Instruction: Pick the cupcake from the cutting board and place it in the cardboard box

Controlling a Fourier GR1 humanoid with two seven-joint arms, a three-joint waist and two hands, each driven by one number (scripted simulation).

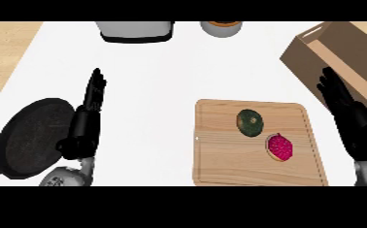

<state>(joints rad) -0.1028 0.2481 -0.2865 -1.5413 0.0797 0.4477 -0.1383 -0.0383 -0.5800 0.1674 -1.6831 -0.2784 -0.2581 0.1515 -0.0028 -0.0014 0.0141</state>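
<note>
Our left hand point(91, 102) and right hand point(344, 106) are empty, fingers straight; cupcake point(280, 147) on cutting board point(225, 161); cardboard box point(312, 52) far right.

A dark round plate point(36, 137) lies at the white surface's point(150, 86) left edge, toward the near corner. At the far edge stand a grey appliance point(136, 30) with a black base and, apart to its right, a pale cup point(221, 28) with an orange-brown top. A dark green round thing point(250, 122) lies flat toward the near right.
</note>
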